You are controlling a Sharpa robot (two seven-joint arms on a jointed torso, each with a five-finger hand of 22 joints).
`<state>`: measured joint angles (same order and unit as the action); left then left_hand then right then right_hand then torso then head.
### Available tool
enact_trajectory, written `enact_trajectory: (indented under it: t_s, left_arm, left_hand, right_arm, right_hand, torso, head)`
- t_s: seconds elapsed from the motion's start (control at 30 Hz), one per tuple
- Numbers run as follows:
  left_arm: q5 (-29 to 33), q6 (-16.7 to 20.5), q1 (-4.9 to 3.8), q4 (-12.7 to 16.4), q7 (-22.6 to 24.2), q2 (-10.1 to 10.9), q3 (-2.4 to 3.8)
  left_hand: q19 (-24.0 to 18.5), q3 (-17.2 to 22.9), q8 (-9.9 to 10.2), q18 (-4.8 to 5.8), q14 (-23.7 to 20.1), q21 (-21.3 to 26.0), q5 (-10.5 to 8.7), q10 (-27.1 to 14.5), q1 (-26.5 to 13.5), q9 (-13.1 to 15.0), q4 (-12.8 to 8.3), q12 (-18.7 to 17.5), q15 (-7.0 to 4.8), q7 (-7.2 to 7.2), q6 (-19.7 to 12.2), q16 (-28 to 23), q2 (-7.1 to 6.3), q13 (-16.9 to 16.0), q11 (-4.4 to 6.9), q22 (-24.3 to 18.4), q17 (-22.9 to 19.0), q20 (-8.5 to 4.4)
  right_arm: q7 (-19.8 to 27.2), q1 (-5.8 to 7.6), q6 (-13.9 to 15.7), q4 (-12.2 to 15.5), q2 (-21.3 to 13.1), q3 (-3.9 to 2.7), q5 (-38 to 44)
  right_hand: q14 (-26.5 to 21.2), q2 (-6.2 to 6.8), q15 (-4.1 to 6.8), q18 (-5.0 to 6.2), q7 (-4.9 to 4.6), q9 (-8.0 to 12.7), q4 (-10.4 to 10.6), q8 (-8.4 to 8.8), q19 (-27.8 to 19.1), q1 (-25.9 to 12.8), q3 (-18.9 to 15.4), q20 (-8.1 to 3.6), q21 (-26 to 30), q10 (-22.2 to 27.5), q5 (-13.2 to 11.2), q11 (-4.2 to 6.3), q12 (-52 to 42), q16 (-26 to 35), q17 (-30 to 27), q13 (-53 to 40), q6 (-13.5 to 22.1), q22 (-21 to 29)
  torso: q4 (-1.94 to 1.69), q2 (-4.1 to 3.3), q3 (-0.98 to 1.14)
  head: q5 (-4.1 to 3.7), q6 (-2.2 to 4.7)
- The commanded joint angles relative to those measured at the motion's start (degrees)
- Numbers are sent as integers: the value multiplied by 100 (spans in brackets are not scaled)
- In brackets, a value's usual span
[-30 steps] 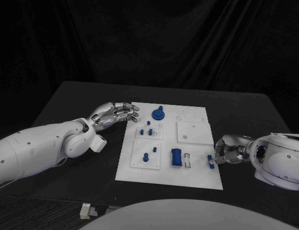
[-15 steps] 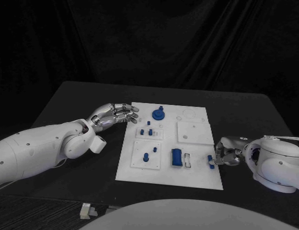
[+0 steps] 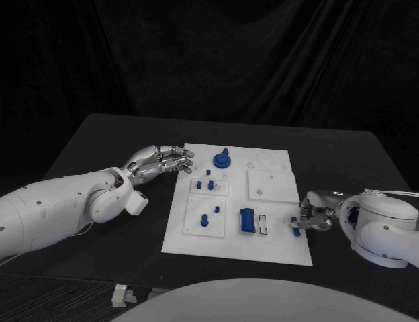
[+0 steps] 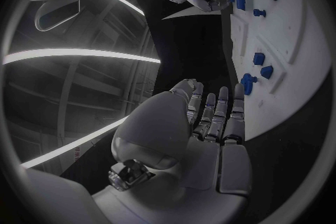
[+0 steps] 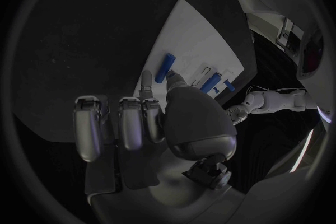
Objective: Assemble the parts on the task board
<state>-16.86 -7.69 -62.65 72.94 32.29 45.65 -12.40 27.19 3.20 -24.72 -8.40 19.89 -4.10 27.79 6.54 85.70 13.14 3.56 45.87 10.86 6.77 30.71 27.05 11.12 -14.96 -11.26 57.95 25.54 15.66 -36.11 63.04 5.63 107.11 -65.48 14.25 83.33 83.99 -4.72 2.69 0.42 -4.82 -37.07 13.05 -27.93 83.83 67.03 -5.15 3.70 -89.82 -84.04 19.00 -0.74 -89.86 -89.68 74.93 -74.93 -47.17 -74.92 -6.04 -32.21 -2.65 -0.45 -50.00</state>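
About to pinch a small blue peg (image 3: pixel 295 227) at the board's (image 3: pixel 272 184) right edge, the right robot hand (image 3: pixel 316 213) has its thumb and one finger either side of it; in the right wrist view the peg (image 5: pixel 166 66) lies over the white plate. Left robot hand (image 3: pixel 159 160) hovers just beside the board's far left corner, fingers loosely curled and apart, holding nothing. Board sits mid-worktop (image 3: pixel 113 141) with other blue parts (image 3: pixel 222 159) standing on it.

I work in a robot lab — black curtains (image 3: pixel 219 60) hang behind my black bench (image 3: pixel 103 144), and long ceiling light strips (image 4: pixel 77 56) glow overhead.
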Motion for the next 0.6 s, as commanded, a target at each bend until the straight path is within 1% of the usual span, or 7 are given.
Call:
enact_trajectory:
  t_s: [0.03,0.07,0.17,0.2,0.3,0.4,0.6]
  left_arm:
    - [17,-65,9,10,61,-9,6]
    - [17,-66,10,9,60,-12,6]
    - [17,-69,11,9,58,-15,6]
    - [17,-70,11,9,58,-16,6]
    - [17,-73,13,7,53,-17,6]
    - [17,-74,15,6,49,-19,6]
    - [17,-82,24,1,42,-26,6]
  left_hand:
    - [22,32,31,-39,10,-22,38,5,-57,-9,-9,-40,32,38,-10,-17,16,5,-38,5,8,11]
    - [21,38,31,-38,9,-22,38,5,-58,-10,-12,-41,33,39,-10,-17,16,6,-41,6,8,11]
    - [21,38,31,-38,9,-22,38,5,-58,-10,-12,-41,33,39,-10,-17,16,6,-41,6,8,11]
    - [21,38,31,-38,9,-22,38,5,-58,-10,-12,-41,33,39,-10,-17,16,6,-41,6,8,11]
    - [21,38,31,-38,9,-22,38,5,-58,-10,-12,-41,33,39,-10,-17,16,6,-41,6,8,11]
    - [21,44,32,-37,7,-22,38,5,-59,-11,-14,-42,34,40,-11,-18,16,7,-43,7,7,12]
    - [20,51,33,-35,5,-21,39,5,-61,-12,-17,-44,35,42,-12,-19,15,8,-46,8,7,12]
  right_arm:
    - [-27,-64,53,-38,28,0,75]
    - [-18,-84,52,-50,42,0,75]
    - [10,-129,35,-88,88,-1,75]
    - [18,-140,26,-98,101,-1,75]
    - [45,-178,-4,-135,144,-1,75]
    - [69,-212,-20,-165,174,-2,75]
    - [120,-252,-6,-206,211,-2,74]
  right_hand:
    - [601,53,-53,-42,-8,52,-45,86,617,118,102,39,-18,-596,175,-31,-14,-32,1507,-1507,-71,-1508]
    - [601,64,-51,-42,-6,68,-72,112,617,157,136,39,-18,-596,251,-29,-14,-32,1507,-1507,-77,-1508]
    - [601,135,-37,-42,10,147,-272,227,617,423,366,28,-18,-596,725,-12,-14,-32,1507,-1507,-118,-1508]
    - [601,160,-28,-42,20,170,-385,261,617,563,481,22,-18,-596,893,-2,-14,-32,1507,-1507,-131,-1508]
    - [601,239,-26,-42,8,246,-657,368,617,823,811,13,-18,-596,1210,-8,-14,-32,1507,-1507,-153,-1508]
    - [601,295,-43,-42,-21,312,-862,445,617,934,1092,24,-18,-596,1347,-31,-14,-32,1507,-1507,-187,-1508]
    - [601,381,-95,-42,-83,451,-1126,590,617,878,1531,72,-18,-596,1289,-89,-14,-32,1507,-1507,-228,-1508]
  torso:
    - [-3,0,-2]
    - [-3,-1,-3]
    - [-4,-4,-1]
    - [-1,-6,-1]
    - [1,-2,0]
    - [-4,1,0]
    - [0,1,-2]
  head:
    - [-5,0]
    - [-5,0]
    - [-7,0]
    - [1,0]
    - [6,0]
    - [4,0]
    - [13,0]
